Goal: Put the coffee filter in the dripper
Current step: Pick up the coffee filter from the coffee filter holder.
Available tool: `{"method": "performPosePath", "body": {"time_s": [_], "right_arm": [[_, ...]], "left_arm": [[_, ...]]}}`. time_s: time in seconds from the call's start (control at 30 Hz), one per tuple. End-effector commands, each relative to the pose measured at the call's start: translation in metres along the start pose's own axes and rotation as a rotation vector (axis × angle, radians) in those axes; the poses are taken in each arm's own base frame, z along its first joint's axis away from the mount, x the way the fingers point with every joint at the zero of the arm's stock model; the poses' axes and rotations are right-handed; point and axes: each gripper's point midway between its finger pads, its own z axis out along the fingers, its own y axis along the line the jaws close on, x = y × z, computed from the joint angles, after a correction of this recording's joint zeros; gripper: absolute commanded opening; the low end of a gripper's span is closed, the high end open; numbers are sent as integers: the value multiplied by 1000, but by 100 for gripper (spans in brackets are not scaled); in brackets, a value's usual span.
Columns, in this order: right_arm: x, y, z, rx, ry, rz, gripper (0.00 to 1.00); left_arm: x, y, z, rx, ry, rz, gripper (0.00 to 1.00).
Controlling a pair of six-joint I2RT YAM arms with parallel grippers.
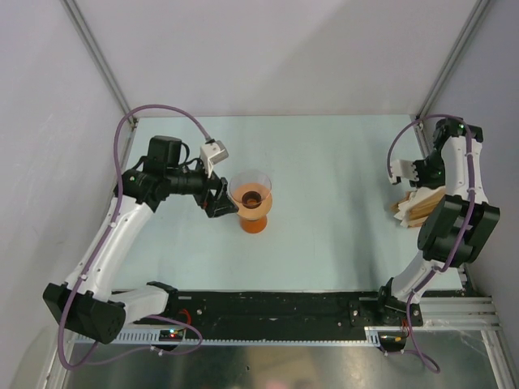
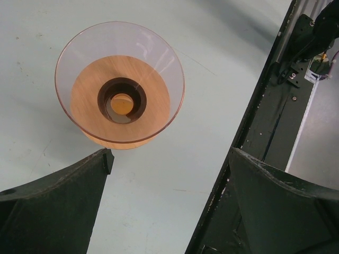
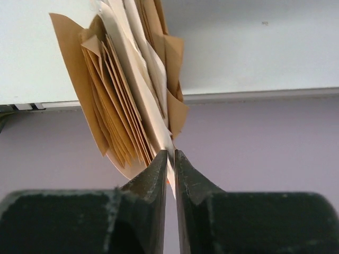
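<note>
The dripper is a clear cone on an orange base, standing left of the table's middle. In the left wrist view the dripper is empty. My left gripper is open just left of it, and this gripper has nothing between its fingers. At the right edge my right gripper reaches into a fanned stack of paper filters. In its wrist view the right gripper is shut on the edge of one white coffee filter, which still lies among the tan sheets.
A black rail runs along the near edge between the arm bases and also shows in the left wrist view as a black rail. Pale walls close in the table at the back and on both sides.
</note>
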Motion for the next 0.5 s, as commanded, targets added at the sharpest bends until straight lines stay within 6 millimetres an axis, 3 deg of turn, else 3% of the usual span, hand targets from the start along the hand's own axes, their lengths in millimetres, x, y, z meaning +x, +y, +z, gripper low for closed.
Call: {"method": "performPosePath", "body": {"time_s": [0.0,0.27,0.47], "right_arm": [[-4,30,-22,-114,-24,-95,18],[-8,31,-16,-121,-33,-98,22],[-2,30,-16,-120,-14,-103,3]], "left_arm": [[-18,-1,-4,3,-38,55,98],[-19,0,-5,-1,-39,59,98],[-19,-1,-5,-2,-39,60,98]]}}
